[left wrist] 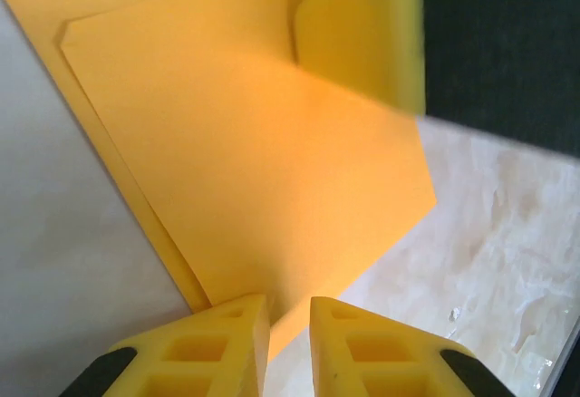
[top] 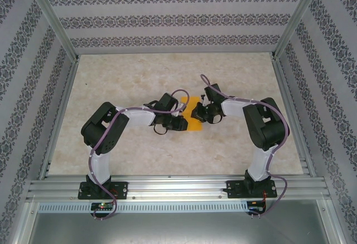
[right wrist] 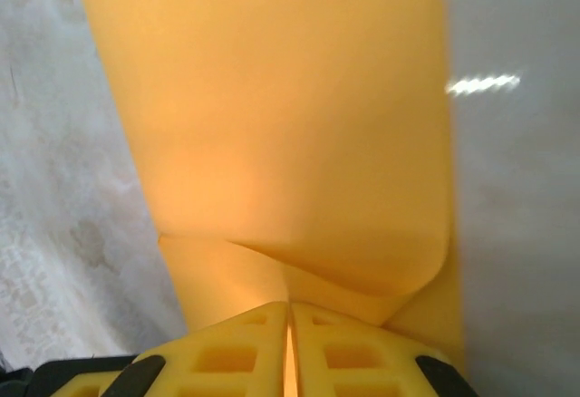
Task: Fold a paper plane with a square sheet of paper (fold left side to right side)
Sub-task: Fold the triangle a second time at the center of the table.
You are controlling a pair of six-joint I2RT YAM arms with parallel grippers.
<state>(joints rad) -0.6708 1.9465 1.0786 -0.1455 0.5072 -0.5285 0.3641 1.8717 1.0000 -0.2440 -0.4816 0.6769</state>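
The right hand [right wrist: 289,315] is at the orange paper [right wrist: 272,125]. In the right wrist view its two yellow fingers [right wrist: 227,352] stand close together, with only a thin orange line showing in the slit between them. Just beyond the fingertips the paper buckles into a soft curved crease, then runs away from the hand as a broad smooth band. The pale marbled tabletop [right wrist: 54,188] lies to its left.

The left hand [left wrist: 290,311] meets the paper [left wrist: 263,170] at an edge. Its fingers [left wrist: 227,347] stand a narrow way apart, and a corner of the upper layer reaches into the gap. Whether they actually clamp the paper cannot be told. Beyond that hand the paper lies in two layers: a folded panel with straight edges rests on a larger layer that shows as a rim along its left side. At the upper right a yellow finger of the right hand shows over the paper. Bare tabletop [left wrist: 507,234] shows to the right of the paper.

From above, both arms reach inward to the middle of the tabletop [top: 139,77]. The left hand [top: 181,122] and the right hand [top: 202,113] are close together over the paper [top: 196,126], which shows as a small orange patch between them. It sits roughly midway between the left and right sides.
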